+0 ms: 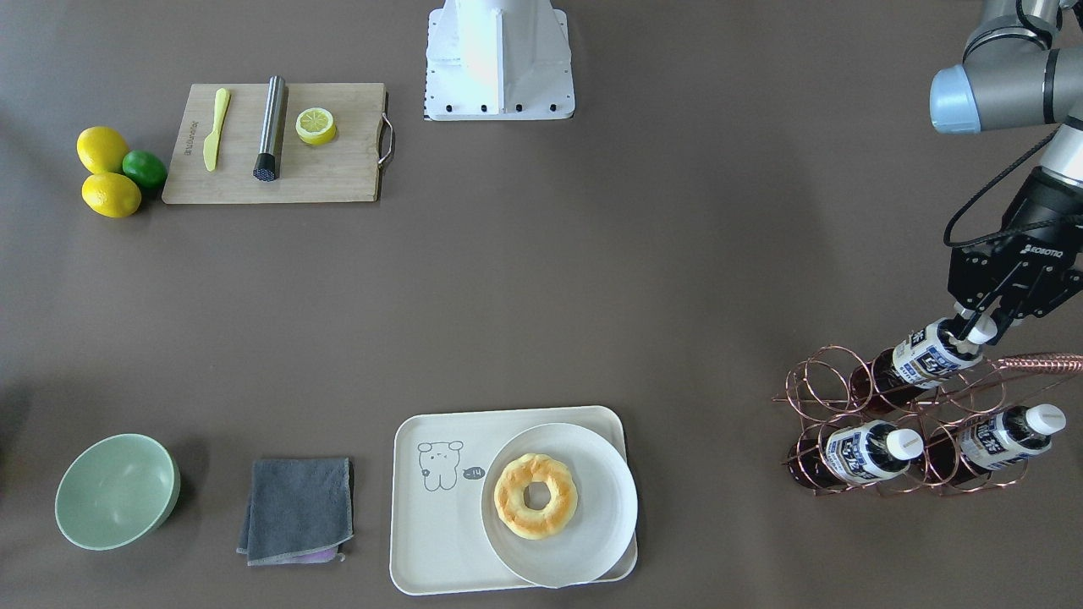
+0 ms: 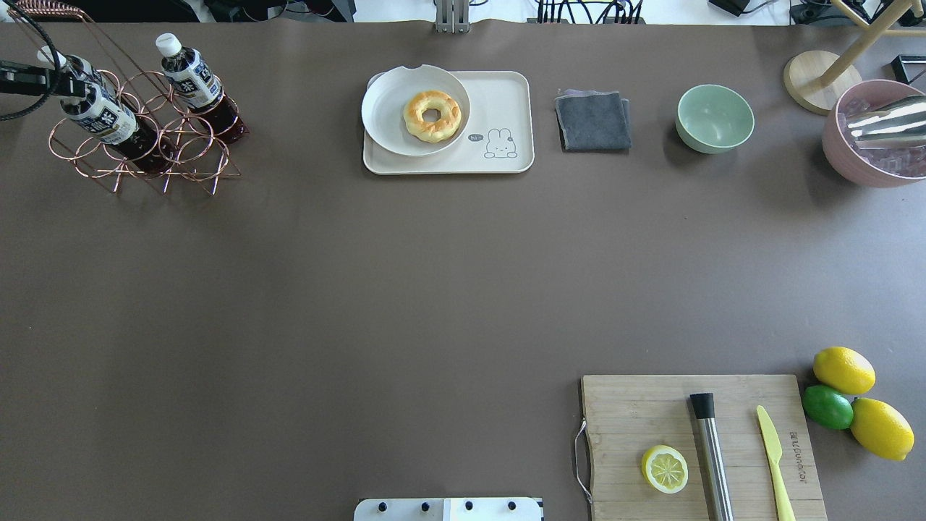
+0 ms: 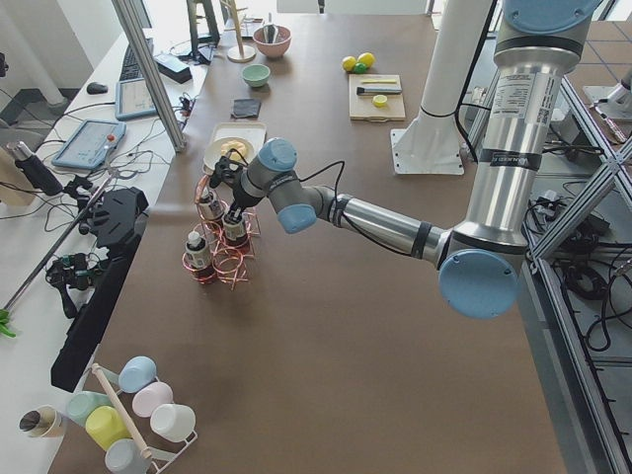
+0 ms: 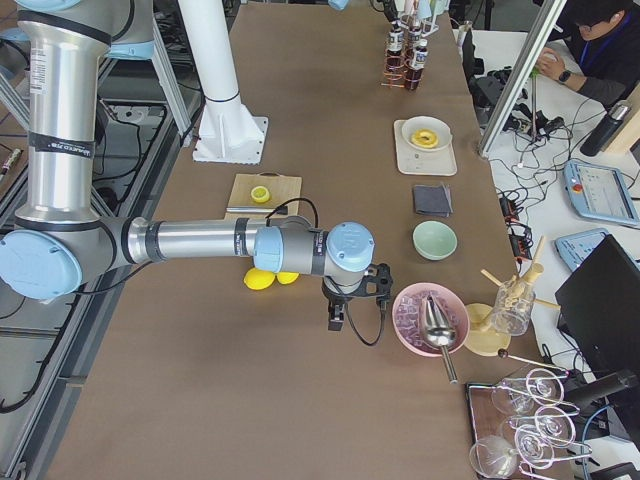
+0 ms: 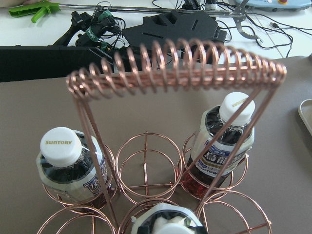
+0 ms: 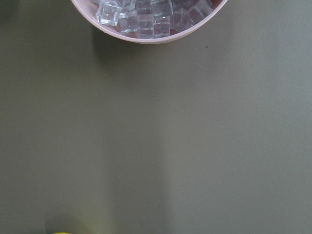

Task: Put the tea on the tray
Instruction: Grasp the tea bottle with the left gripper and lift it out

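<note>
Left wrist-mounted view crops the tea [image 5: 168, 225] at its bottom edge; a neighbouring bottle [image 5: 61, 144] has SUNTORY on its cap. The left gripper [image 1: 975, 331], marked ROBOTIQ, pinches the tea's cap in the copper rack [image 1: 846, 397], well apart from the tray [image 1: 423, 524]. The right gripper [image 4: 345, 310] stands wide open.

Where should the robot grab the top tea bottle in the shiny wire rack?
By the neck under the white cap of the tea, coming in from the cap end. Wire rings of the rack wrap its tilted body, so only that end sticks out.
</note>
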Controlling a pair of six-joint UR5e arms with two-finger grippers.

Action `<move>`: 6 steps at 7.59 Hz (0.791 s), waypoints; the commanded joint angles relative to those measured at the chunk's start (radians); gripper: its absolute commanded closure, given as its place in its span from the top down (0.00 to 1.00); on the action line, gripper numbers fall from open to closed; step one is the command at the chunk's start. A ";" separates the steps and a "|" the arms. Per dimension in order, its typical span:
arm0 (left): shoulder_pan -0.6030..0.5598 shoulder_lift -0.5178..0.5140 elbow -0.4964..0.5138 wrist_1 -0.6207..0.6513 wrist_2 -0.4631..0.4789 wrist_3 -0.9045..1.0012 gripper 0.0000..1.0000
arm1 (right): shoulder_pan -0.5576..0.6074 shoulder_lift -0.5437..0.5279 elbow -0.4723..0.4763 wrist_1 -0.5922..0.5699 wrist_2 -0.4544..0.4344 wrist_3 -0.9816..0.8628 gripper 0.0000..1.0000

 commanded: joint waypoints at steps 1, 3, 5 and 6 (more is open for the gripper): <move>-0.063 -0.003 -0.134 0.196 -0.048 0.099 0.00 | 0.000 0.000 0.000 0.000 0.002 0.000 1.00; -0.089 -0.014 -0.215 0.307 -0.063 0.125 0.00 | 0.000 0.000 0.000 0.000 0.002 0.000 1.00; -0.155 -0.072 -0.233 0.367 -0.170 0.142 0.00 | 0.000 0.000 0.000 0.000 0.000 0.000 1.00; -0.148 -0.081 -0.233 0.368 -0.164 0.153 0.00 | 0.000 0.000 0.000 0.000 0.002 0.000 1.00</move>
